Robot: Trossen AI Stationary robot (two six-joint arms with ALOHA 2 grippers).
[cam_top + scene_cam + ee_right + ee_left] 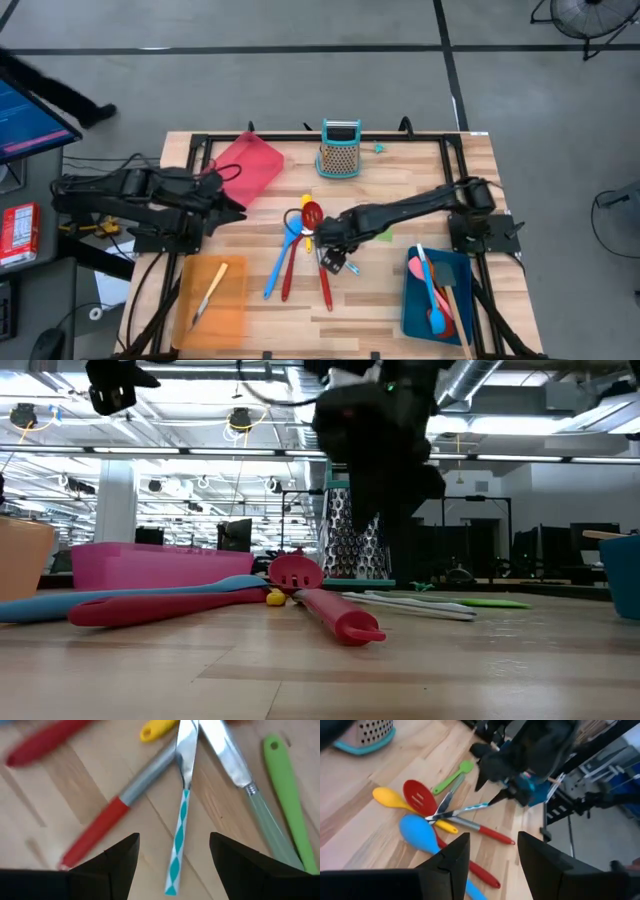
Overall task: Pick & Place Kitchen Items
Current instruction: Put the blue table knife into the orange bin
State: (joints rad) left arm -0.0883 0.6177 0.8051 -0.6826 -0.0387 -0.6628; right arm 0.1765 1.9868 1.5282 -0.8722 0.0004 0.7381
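Your right gripper [338, 255] hangs over the pile of utensils at the middle of the table [380, 310], fingers spread wide and holding nothing. In its wrist view the teal-and-white striped knife [178, 835] lies on the wood in the gap between the two dark fingers [117, 860], apart from both. Its handle is slim and patterned in a twisted stripe; its blade is flat, silvery and tapered. The handle end points toward the fingers, and the blade runs away from them into the pile.

Beside it a second silvery knife with a pale translucent handle [250, 795] crosses at an angle, so the two form a narrow V. A smooth green spatula handle [287, 790] lies just past that one. On the other side sits a utensil with a grey metal shaft and a matte red grip [100, 827], slanting across the grain.

From the left wrist you see the red slotted spoon [420, 797], the yellow spoon [390, 797] and the blue spoon [417, 832], bowls close together, handles fanning out.

Your left gripper [490, 865] waits at the left side of the table, near the pink tray [250, 165], fingers parted and empty.
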